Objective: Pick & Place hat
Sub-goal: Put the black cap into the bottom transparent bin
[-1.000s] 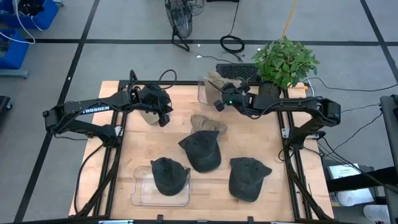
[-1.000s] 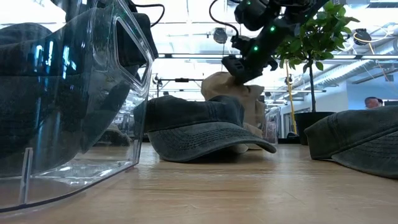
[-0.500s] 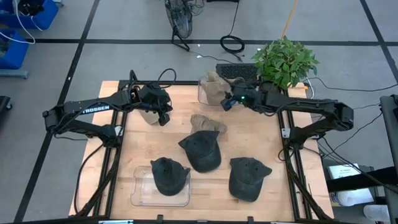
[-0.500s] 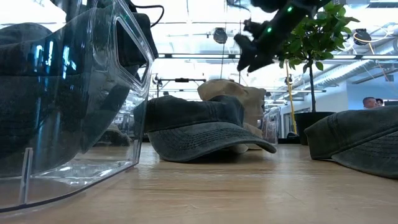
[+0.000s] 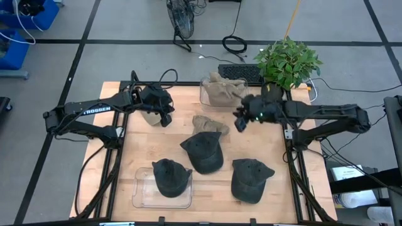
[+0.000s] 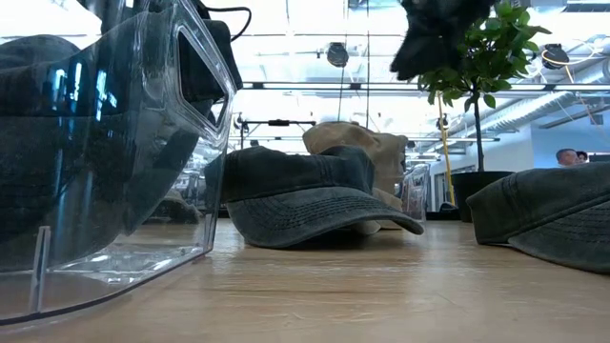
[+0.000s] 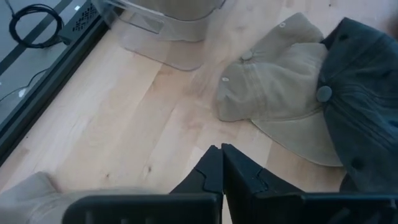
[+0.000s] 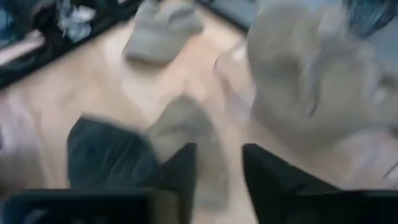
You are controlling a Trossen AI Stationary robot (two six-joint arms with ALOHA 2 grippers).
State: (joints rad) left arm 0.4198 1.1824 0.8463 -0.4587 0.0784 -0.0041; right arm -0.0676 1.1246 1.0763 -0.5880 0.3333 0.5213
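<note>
Several caps are spread over the wooden table. A tan cap (image 5: 209, 123) lies flat mid-table, its brim against a dark cap (image 5: 204, 151). A second dark cap (image 5: 251, 179) rests near the right. A third (image 5: 171, 176) sits in a clear bin (image 5: 143, 198) at the near edge. More tan caps (image 5: 221, 87) fill a clear bin at the far edge. My right gripper (image 5: 239, 122) hangs open and empty above the table, right of the tan cap; its wrist view (image 8: 217, 168) is blurred. My left gripper (image 7: 221, 163) is shut beside another tan cap (image 5: 149, 117) at the left.
A potted plant (image 5: 287, 63) stands at the table's far right corner. A keyboard (image 5: 239, 70) lies beyond the far edge. The near clear bin (image 6: 143, 143) fills the left of the low view. Bare wood (image 5: 264, 141) shows between the right gripper and the right-hand dark cap.
My right gripper has risen from the tan caps in the far bin and swung toward the table's right and near edge, now moving fast enough to blur. The top tan cap in that bin has settled a little lower.
</note>
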